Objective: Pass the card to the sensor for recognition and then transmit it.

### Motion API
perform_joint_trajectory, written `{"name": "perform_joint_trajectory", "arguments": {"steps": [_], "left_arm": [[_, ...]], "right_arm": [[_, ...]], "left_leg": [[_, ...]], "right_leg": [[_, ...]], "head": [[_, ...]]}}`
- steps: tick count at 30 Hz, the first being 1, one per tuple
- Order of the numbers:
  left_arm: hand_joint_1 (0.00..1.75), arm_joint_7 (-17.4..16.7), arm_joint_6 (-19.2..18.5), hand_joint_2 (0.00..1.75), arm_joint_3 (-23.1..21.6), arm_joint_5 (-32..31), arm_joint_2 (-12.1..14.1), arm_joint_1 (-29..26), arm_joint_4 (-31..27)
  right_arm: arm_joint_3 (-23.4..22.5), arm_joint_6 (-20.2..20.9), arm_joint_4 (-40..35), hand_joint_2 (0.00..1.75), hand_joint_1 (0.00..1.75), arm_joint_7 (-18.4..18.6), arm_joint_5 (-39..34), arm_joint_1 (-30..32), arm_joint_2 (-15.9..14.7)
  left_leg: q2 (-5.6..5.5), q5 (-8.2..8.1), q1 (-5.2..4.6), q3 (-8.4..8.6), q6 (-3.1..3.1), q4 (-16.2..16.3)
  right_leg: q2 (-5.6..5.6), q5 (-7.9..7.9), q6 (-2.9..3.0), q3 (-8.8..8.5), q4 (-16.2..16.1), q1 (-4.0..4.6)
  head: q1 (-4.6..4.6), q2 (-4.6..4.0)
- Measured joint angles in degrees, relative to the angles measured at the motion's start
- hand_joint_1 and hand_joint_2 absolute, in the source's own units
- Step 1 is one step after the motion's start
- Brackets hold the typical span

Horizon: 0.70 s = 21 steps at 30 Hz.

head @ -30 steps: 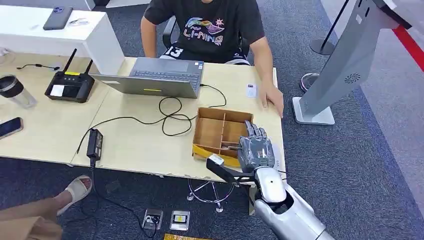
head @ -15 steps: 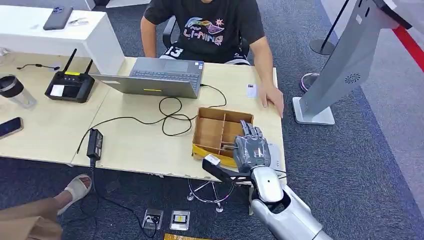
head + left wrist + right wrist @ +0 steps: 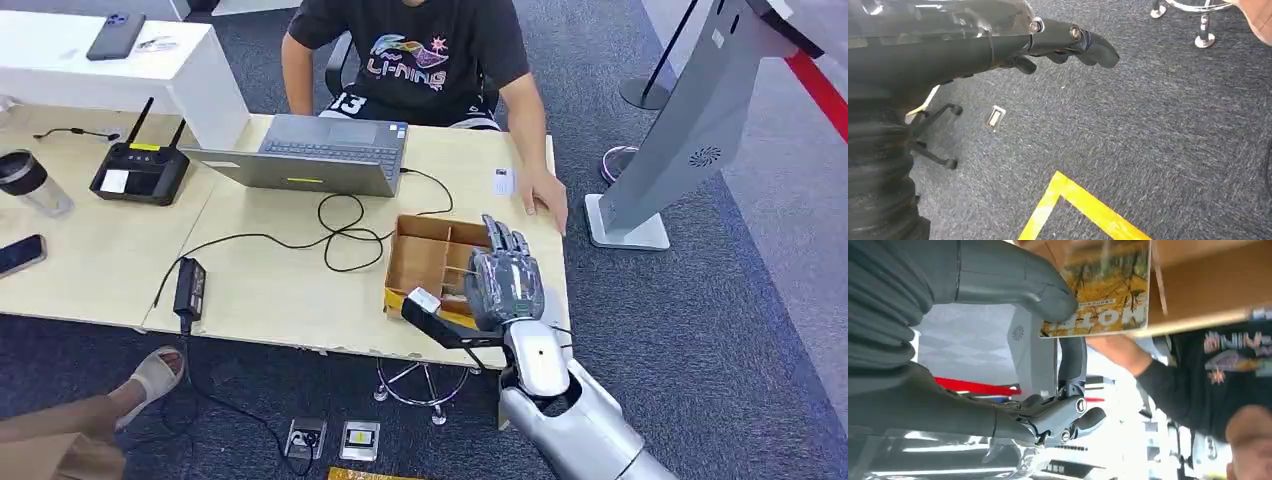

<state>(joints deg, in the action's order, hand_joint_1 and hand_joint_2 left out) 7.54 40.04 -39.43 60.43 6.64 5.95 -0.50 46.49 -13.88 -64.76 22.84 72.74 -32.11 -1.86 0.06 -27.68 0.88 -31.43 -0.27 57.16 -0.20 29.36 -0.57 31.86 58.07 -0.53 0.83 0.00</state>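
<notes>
right robot hand (image 3: 507, 283) pinching a yellow card (image 3: 1105, 295) between thumb and a finger, over the cardboard box (image 3: 428, 262) | box at 5 o'clock on the tabletop (image 3: 280, 285) | left robot hand (image 3: 1068, 45) loose, fingers apart, nothing in it, over carpet

Evenly and brightly lit from overhead, shadows soft; right wrist view motion-blurred, washed out behind.

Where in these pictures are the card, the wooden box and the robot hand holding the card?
card (image 3: 1103, 292), right wrist view, its yellow printed face.
wooden box (image 3: 425, 262), head view, an inner divider.
right robot hand (image 3: 505, 285), head view, the back of the hand.
</notes>
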Motion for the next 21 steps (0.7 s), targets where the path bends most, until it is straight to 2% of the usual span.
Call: {"name": "perform_joint_trajectory", "arguments": {"steps": [7, 13, 17, 21], "left_arm": [[0.0, 0.02, 0.0, 1.75, 0.0, -0.11, 0.0, 0.0, 0.0], [0.0, -0.07, -0.02, 1.75, 0.0, -0.76, -0.02, 0.06, 0.0], [0.0, -0.07, -0.02, 1.75, 0.0, -1.16, -0.13, 0.22, 0.0], [0.0, 0.02, -0.02, 1.75, 0.0, -1.33, -0.33, 0.42, 0.0]], "right_arm": [[-1.64, -1.18, -8.66, 1.75, 1.75, 1.55, 2.76, -2.33, -0.72], [-1.88, -0.74, -17.02, 1.75, 1.75, 0.9, 4.79, -5.37, -0.7], [-1.38, 0.46, -18.82, 1.75, 1.75, -1.0, 6.07, -9.16, 1.02], [-0.57, 0.5, -17.41, 1.75, 1.75, -2.71, 6.29, -13.51, 3.32]], "left_leg": [[0.01, 0.0, 0.0, 0.01, 0.0, 0.0], [0.0, 0.0, 0.0, 0.0, 0.0, 0.0], [0.03, 0.0, 0.0, 0.0, 0.0, -0.01], [0.0, 0.01, 0.0, -0.01, 0.0, -0.01]], "right_leg": [[0.01, 0.0, 0.0, 0.0, 0.0, 0.0], [0.01, 0.0, 0.0, -0.01, 0.01, 0.0], [0.03, 0.0, 0.0, -0.01, 0.03, 0.0], [-0.02, 0.0, 0.0, -0.02, 0.03, 0.01]], "head": [[-0.02, 0.0], [0.0, 0.0], [-0.02, 0.0], [-0.02, 0.0]]}}
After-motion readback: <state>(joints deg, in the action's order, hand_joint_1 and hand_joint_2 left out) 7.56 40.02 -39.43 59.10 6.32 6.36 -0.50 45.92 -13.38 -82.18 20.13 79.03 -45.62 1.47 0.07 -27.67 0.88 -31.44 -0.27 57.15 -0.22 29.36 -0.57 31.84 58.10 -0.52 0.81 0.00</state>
